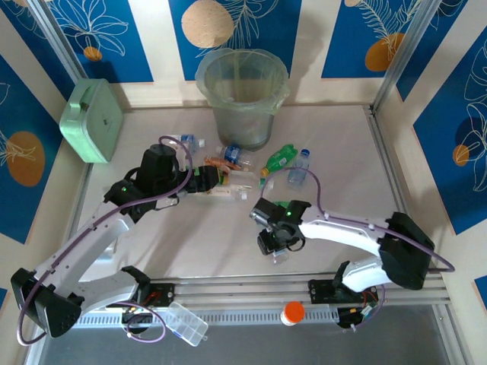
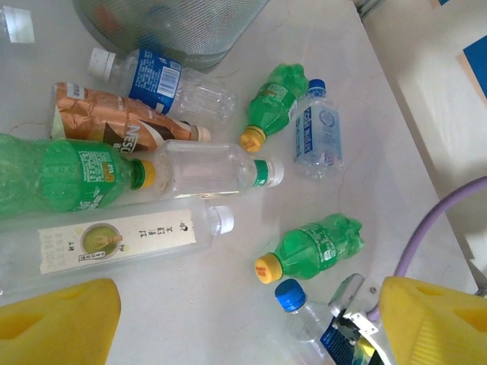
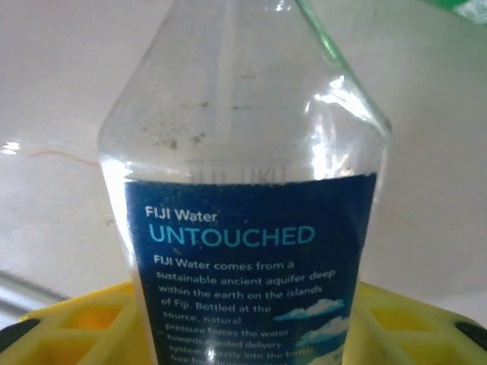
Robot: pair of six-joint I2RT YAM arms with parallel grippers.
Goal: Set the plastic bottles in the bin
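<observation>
Our right end effector point(image 3: 247, 304) straddles the Fiji bottle point(image 3: 243, 190), whose long axis runs 6 to 12 o'clock in the wrist view, neck at 12. We can't tell if it's clamped. The left end effector point(image 2: 247, 304) is spread wide over the other bottles point(image 2: 205, 171), which lie on the tabletop point(image 1: 213, 243) just 6 o'clock of the bin point(image 1: 242, 95).

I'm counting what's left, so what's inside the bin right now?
From above, the bin shows a clear liner and no distinct bottle; its floor is hazy. Through its wall, the left wrist view shows blurred reddish and blue patches, unidentifiable.
</observation>
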